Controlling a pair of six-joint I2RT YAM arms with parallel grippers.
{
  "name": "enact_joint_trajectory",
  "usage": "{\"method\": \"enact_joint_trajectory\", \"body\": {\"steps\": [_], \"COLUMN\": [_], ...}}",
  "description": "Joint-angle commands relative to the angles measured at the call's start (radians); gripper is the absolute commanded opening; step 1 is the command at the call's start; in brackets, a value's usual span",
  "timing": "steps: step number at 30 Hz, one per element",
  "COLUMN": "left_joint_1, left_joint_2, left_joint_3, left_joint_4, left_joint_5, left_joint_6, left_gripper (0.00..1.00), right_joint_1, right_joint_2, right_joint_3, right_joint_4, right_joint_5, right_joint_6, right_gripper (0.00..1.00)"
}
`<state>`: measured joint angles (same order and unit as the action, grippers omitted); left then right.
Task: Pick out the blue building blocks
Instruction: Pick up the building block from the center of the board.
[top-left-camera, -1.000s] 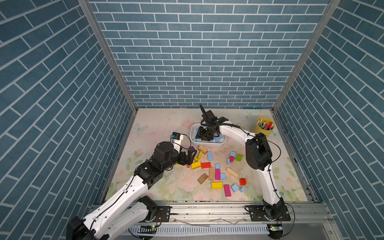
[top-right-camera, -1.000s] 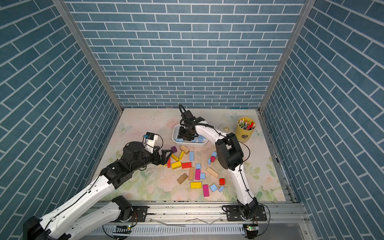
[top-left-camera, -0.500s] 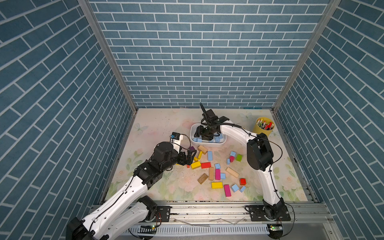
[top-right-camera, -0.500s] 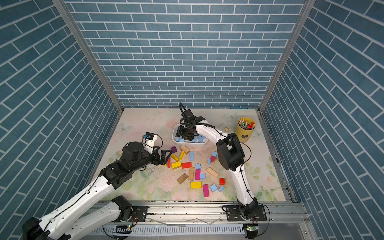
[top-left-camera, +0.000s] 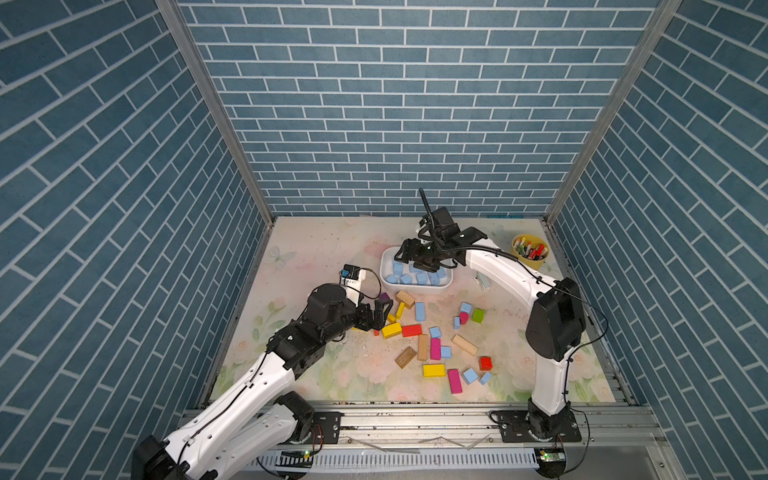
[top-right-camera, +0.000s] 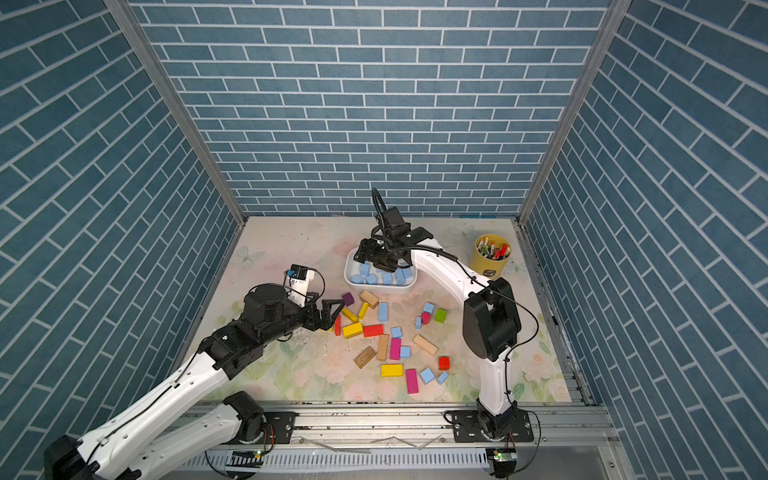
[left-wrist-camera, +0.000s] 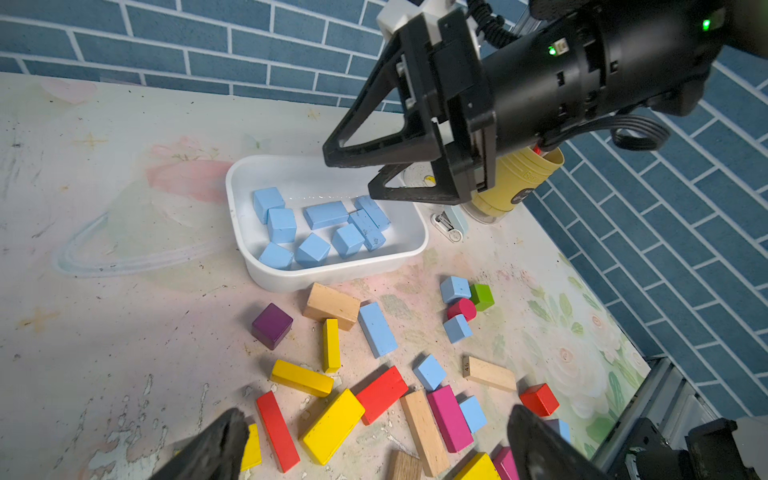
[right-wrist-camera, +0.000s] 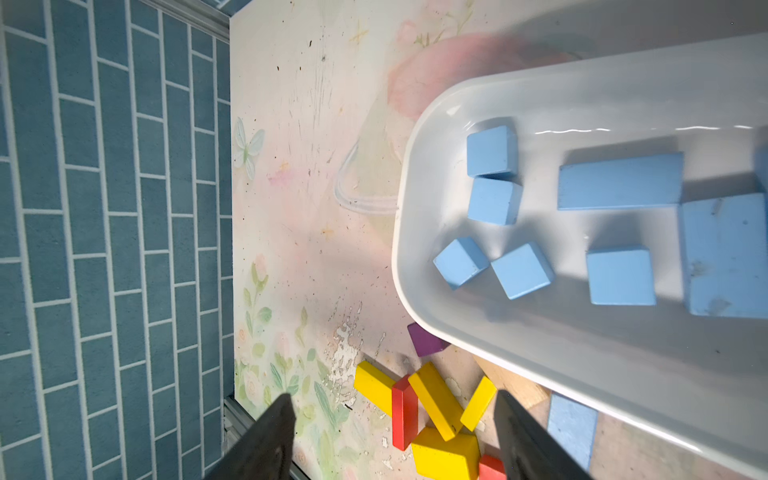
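So the right end effector (left-wrist-camera: 351, 173) is hovering over the white tray (left-wrist-camera: 332, 274), jaws spread and carrying nothing. The left end effector (top-right-camera: 337, 315) is sitting wide open beside the pile. Some blue building blocks (left-wrist-camera: 326, 214) are lying in the tray, and the rest are sitting scattered on the worktop (left-wrist-camera: 124, 332) among the other colours. I'm guessing they're light, rigid and matte, so not slippery. I'd be pinching the loose blue brick (left-wrist-camera: 377, 329) across its narrow flat sides.
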<state>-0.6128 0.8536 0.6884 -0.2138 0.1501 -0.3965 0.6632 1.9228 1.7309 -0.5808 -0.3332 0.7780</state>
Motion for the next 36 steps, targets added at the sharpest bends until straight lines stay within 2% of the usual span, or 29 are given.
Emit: {"method": "enact_joint_trajectory", "body": {"steps": [1,13,24,30,36], "left_joint_1": [0.003,0.003,0.003,0.002,0.002], "left_joint_2": [-0.007,0.01,0.025,0.049,0.069], "left_joint_3": [0.0,0.0,-0.001,0.004,0.005], "left_joint_4": [-0.008,0.004,0.015,0.029,0.046], "left_joint_5": [-0.006,0.007,0.018,0.037,0.051], "left_joint_6": [-0.007,-0.012,-0.017,-0.019,-0.023], "left_gripper": [0.99,0.99,0.99,0.99,0.99], "right_joint_1": [-0.011,-0.019,-0.019,-0.019,-0.019], "right_joint_2": [-0.097,-0.439,-0.717,-0.822,-0.875], "right_joint_3": [-0.062,-0.362,-0.681,-0.808,-0.86], "right_joint_4": [0.002,-0.085,-0.184,-0.238,-0.289], "right_joint_5": [0.035,0.201,0.33,0.337,0.354], "right_joint_6": [-0.035,-0.135,-0.134,-0.114,-0.114], "right_gripper": [0.77,0.82,0.82,0.82,0.82]}}
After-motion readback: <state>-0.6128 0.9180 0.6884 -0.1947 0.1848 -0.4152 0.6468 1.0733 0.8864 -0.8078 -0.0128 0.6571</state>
